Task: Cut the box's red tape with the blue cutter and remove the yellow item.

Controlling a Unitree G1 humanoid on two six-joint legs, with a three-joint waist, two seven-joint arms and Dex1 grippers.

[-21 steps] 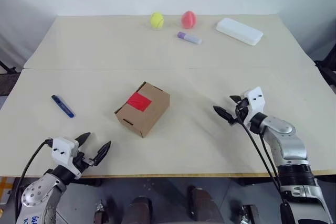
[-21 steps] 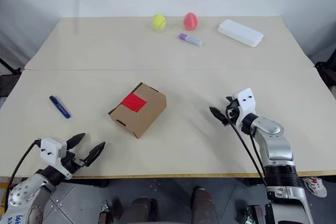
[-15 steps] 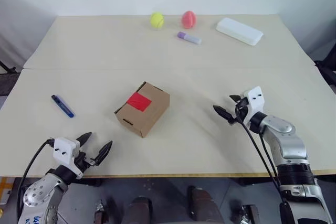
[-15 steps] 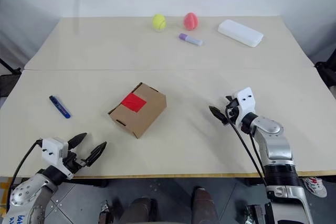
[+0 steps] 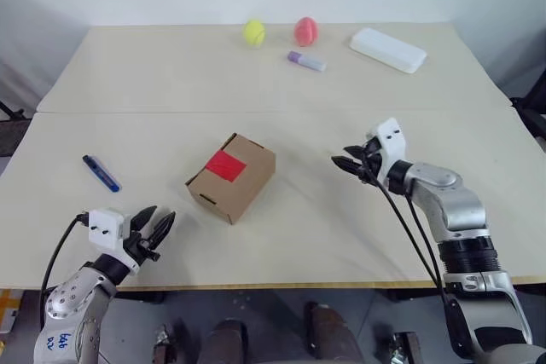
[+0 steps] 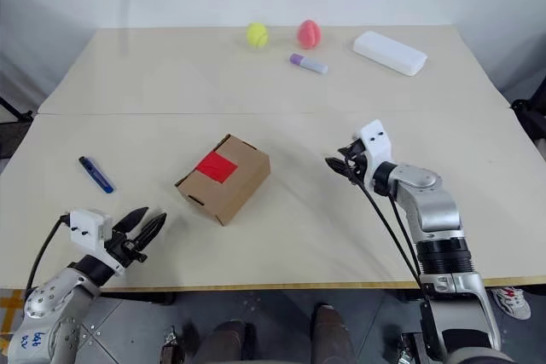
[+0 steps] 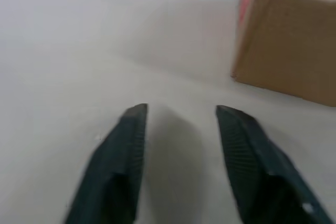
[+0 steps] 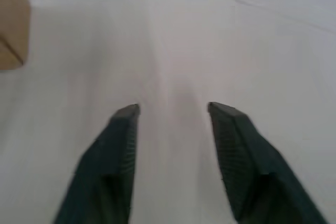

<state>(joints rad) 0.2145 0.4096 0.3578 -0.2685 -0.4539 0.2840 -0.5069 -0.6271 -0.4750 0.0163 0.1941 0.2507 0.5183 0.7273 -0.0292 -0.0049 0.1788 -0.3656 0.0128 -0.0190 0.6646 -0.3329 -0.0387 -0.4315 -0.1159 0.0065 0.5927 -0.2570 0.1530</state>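
Right gripper moved nearer box, left gripper at table edge (fingers parted, empty)

You have bare table on every side of the box at mid-frame: nothing touches it, and the red tape on its top faces up uncovered. The blue cutter lies alone at left, well apart from the box, with open surface all round it. The left gripper, low left, has its fingers parted with nothing between; the right gripper, right of centre, likewise. Along the top of the frame stand the only other obstacles: a yellow-green ball, a pink ball, a lilac tube and a white case.
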